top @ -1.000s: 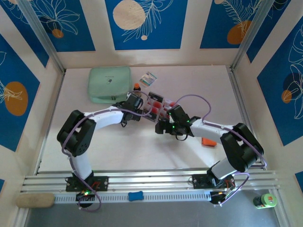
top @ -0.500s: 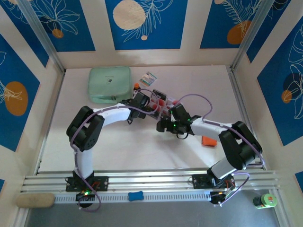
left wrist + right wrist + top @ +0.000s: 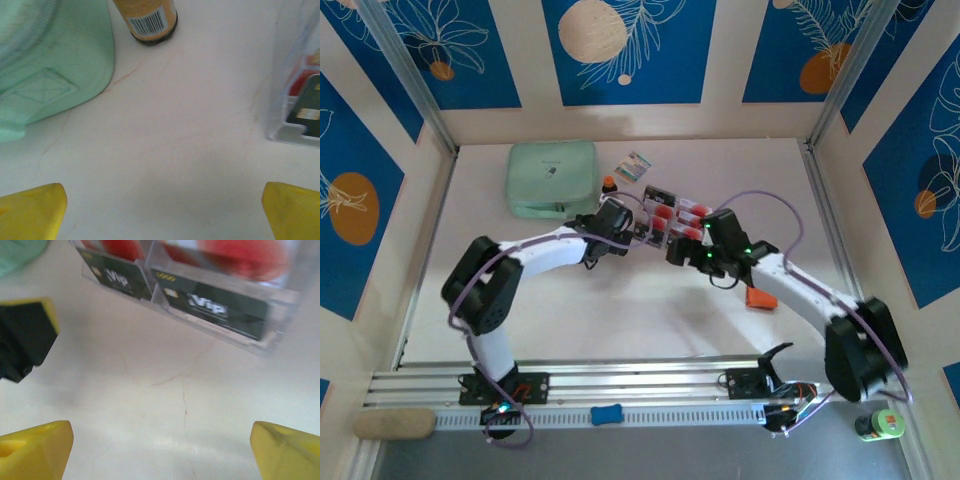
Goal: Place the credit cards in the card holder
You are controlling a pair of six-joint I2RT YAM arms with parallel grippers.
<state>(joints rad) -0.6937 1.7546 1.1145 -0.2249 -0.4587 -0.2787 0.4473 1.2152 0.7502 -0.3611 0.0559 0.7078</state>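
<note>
From overhead, I see the credit cards (image 3: 672, 214) lying clustered on the table (image 3: 620, 320). The left gripper (image 3: 636, 231) sits just left of the cards with nothing in it. The right gripper (image 3: 680, 250) sits just in front of them, also empty. The card holder (image 3: 760, 297) lies well to the right of the cards and nearer to me, partly under the right arm. A mint-green pouch (image 3: 552, 178) lies well left of the cards, and a patterned packet (image 3: 637, 166) lies just behind them.

On the left wrist camera, the left gripper (image 3: 160, 215) is spread wide over bare table. The credit cards (image 3: 300, 95) are at the right edge, with the pouch (image 3: 45, 60) and a small orange bottle (image 3: 147, 20) to their left.

On the right wrist camera, the right gripper (image 3: 160, 455) is released, with bare table between its yellow fingertips (image 3: 35, 450). The credit cards (image 3: 200, 285) lie just beyond, dark bands toward me.
</note>
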